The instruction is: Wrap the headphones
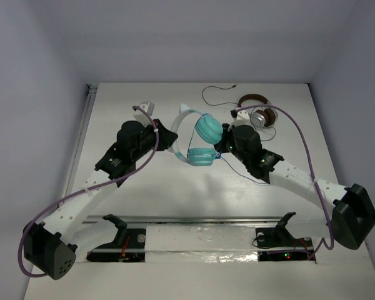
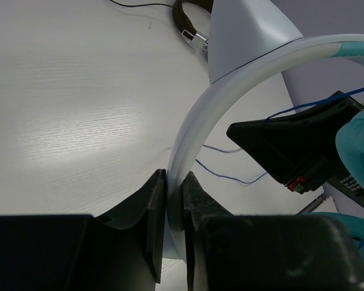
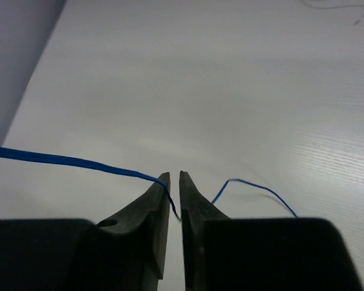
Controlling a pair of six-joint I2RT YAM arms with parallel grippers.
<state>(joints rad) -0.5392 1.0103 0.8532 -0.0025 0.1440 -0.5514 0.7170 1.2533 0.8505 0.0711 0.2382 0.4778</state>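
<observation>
The teal headphones (image 1: pixel 203 140) are held up above the table's middle, both round cups (image 1: pixel 208 129) close together. My left gripper (image 1: pixel 169 139) is shut on the white headband (image 2: pixel 194 121), which arcs up to the right in the left wrist view. My right gripper (image 1: pixel 222 149) sits just right of the cups and is shut on the thin blue cable (image 3: pixel 67 160). The cable enters between the fingers (image 3: pixel 161 194) from the left and comes out on the right (image 3: pixel 255 187). Loose cable trails under the right arm (image 1: pixel 256 180).
The brown-and-silver headphones (image 1: pixel 260 114) with a black cable (image 1: pixel 215 94) lie at the back right, also seen in the left wrist view (image 2: pixel 191 21). Grey walls enclose the table. Two black stands (image 1: pixel 115 225) sit at the near edge.
</observation>
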